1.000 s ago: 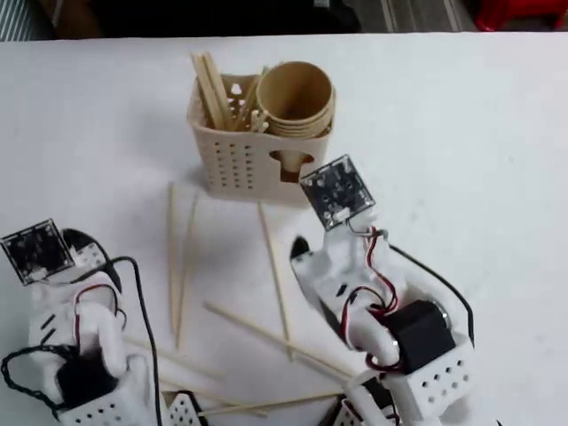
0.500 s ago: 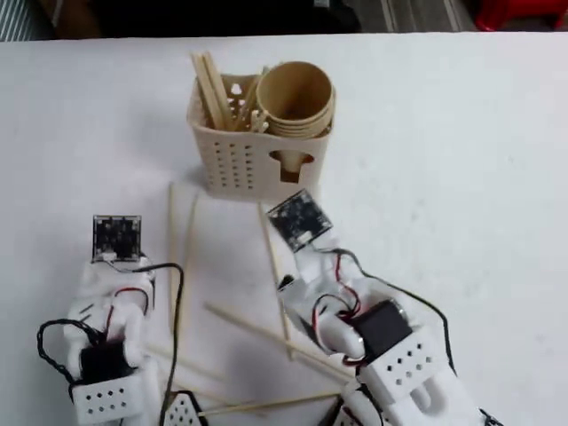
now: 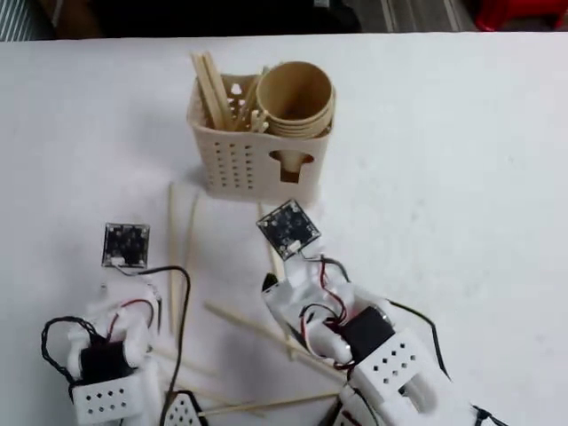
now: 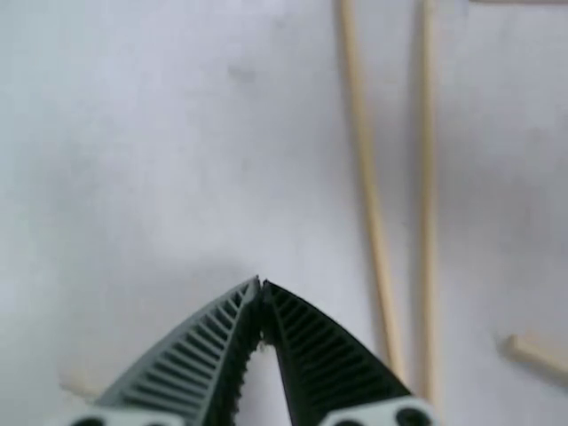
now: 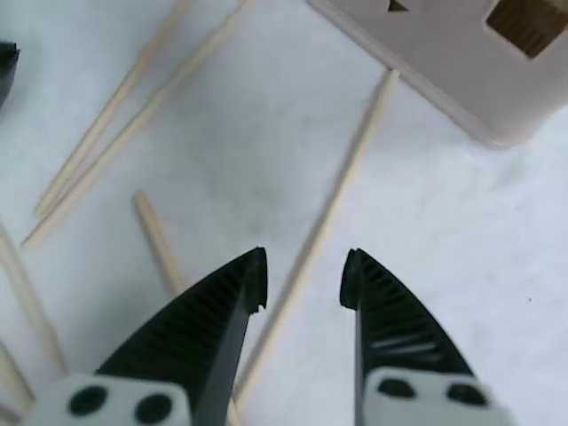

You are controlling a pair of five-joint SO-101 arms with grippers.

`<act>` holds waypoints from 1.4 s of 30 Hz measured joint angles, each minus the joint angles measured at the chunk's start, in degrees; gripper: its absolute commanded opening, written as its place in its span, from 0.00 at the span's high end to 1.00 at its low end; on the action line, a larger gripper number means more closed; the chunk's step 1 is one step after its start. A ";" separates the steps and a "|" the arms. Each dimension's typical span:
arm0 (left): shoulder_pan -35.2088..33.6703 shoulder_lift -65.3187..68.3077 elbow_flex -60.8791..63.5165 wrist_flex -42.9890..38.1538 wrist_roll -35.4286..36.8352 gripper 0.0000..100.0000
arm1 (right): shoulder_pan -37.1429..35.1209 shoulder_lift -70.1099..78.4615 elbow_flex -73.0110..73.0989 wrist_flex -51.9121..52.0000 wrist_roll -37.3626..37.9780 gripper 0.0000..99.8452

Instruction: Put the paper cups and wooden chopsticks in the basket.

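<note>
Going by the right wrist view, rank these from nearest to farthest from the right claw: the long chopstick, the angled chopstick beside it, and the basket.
Measured from the open right claw:
1. Long chopstick: runs between the claw's tips.
2. Angled chopstick: its end lies just outside one tip, on the side away from the basket.
3. Basket: farthest, past the long chopstick's far end.

no readable text, labels or signs

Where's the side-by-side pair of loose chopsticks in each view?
High view: pair of chopsticks lying on the table just off the basket's front corner.
Left wrist view: pair beside the shut left gripper.
Right wrist view: pair beyond the open right gripper.
Shared landmark: the basket, in the high and right wrist views.
</note>
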 measured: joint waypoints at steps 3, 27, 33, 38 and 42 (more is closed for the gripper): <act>0.00 0.00 0.00 1.05 0.00 0.97 | 0.09 0.88 0.00 0.00 -0.26 0.85; 0.00 0.00 0.00 1.05 0.00 0.97 | -18.90 37.27 -7.56 -8.53 0.26 0.86; 0.00 0.00 0.00 1.05 0.00 0.97 | -18.73 42.73 -7.82 -10.73 2.73 0.94; 0.00 0.00 0.00 1.05 0.00 0.97 | -15.74 44.75 -8.88 -11.34 2.99 0.99; 0.00 0.00 0.00 1.05 0.09 0.97 | -15.38 44.75 -8.88 -11.43 4.04 0.98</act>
